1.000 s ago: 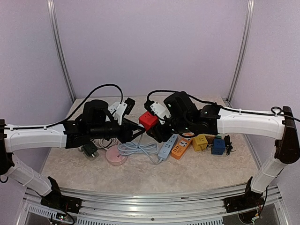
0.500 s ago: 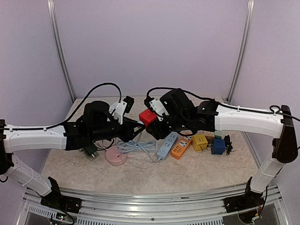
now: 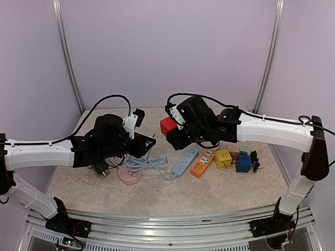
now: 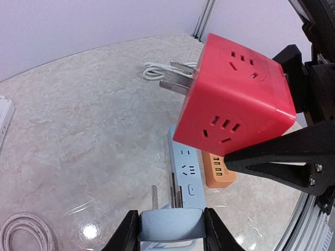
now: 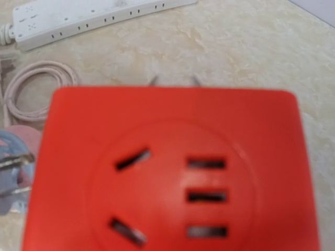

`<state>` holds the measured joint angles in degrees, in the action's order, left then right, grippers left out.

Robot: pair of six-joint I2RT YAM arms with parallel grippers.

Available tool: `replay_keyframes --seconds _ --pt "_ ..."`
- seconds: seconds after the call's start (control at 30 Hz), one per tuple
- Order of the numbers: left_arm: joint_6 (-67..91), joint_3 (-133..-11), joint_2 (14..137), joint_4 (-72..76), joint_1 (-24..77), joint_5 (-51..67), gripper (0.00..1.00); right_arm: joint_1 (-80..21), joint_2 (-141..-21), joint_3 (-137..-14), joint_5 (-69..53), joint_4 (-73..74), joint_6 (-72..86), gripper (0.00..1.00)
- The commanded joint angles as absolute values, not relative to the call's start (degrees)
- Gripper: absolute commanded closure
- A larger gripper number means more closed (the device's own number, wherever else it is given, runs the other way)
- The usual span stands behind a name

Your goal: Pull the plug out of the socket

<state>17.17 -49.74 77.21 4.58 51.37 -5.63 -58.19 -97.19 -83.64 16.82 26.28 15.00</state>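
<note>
Glossy red cube socket (image 4: 230,99), pale-blue plug (image 4: 171,225)

The red socket cube (image 4: 235,99) is up in the air and tilted, one corner turned toward the left wrist view. It has rounded edges, slotted outlets on every face showing, and its own flat metal prongs jutting from the far side. The plug (image 4: 171,224) is out of it, with a clear gap between them. It is pale blue and flat-bodied, its bare prongs pointing up toward the cube. Head-on from the right wrist, the cube's face shows two slanted slots beside three level ones.
</note>
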Motion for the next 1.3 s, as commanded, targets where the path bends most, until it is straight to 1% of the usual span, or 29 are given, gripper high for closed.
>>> replay_keyframes --seconds 0.0,0.1,0.23,0.37,0.57,0.63,0.77,0.8,0.83,0.87,1.07,1.17,1.27 --pt "18.5 -49.2 75.1 5.6 48.8 -2.1 1.00 -57.2 -96.0 -84.1 16.4 23.8 15.6 1.00" --pt "19.4 -50.1 74.8 1.8 44.3 3.8 1.00 -55.8 -93.4 -81.8 14.6 22.2 14.6 1.00" --pt "19.6 -51.8 75.7 -5.1 37.6 7.7 1.00 -52.7 -89.8 -78.0 11.3 20.3 14.2 1.00" --pt "20.5 -52.7 78.3 -7.0 31.1 13.1 1.00 -50.0 -86.8 -74.5 7.5 17.5 14.1 1.00" --pt "21.3 -54.8 84.4 -9.0 25.8 15.2 1.00 -48.3 -84.1 -69.4 1.0 11.2 12.5 1.00" --pt "21.6 -55.2 86.3 -9.2 25.1 15.0 0.97 -48.1 -83.1 -68.1 0.2 9.8 11.9 1.00" --pt "22.8 -55.8 89.6 -9.5 23.6 14.9 0.83 -48.0 -81.3 -65.5 -3.4 7.0 11.2 1.00" --pt "23.1 -55.9 90.5 -9.3 23.3 14.9 0.75 -48.0 -80.8 -64.6 -4.1 6.4 10.9 1.00" --pt "23.5 -56.0 91.0 -9.4 23.2 14.7 0.64 -48.0 -80.4 -64.0 -4.8 5.6 10.8 1.00" --pt "23.8 -56.1 91.3 -9.3 23.1 14.4 0.55 -48.0 -80.0 -63.2 -5.7 4.6 10.5 1.00" --pt "25.1 -55.3 90.6 -7.6 23.0 12.3 0.20 -48.0 -77.2 -59.9 -8.6 1.1 8.5 1.00" --pt "25.5 -54.3 89.0 -6.3 22.9 11.4 0.07 -48.1 -76.4 -59.3 -9.3 0.6 7.7 1.00" --pt "25.6 -53.2 87.0 -5.2 23.0 10.2 0.01 -48.1 -75.8 -58.9 -9.8 0.2 7.3 1.00"
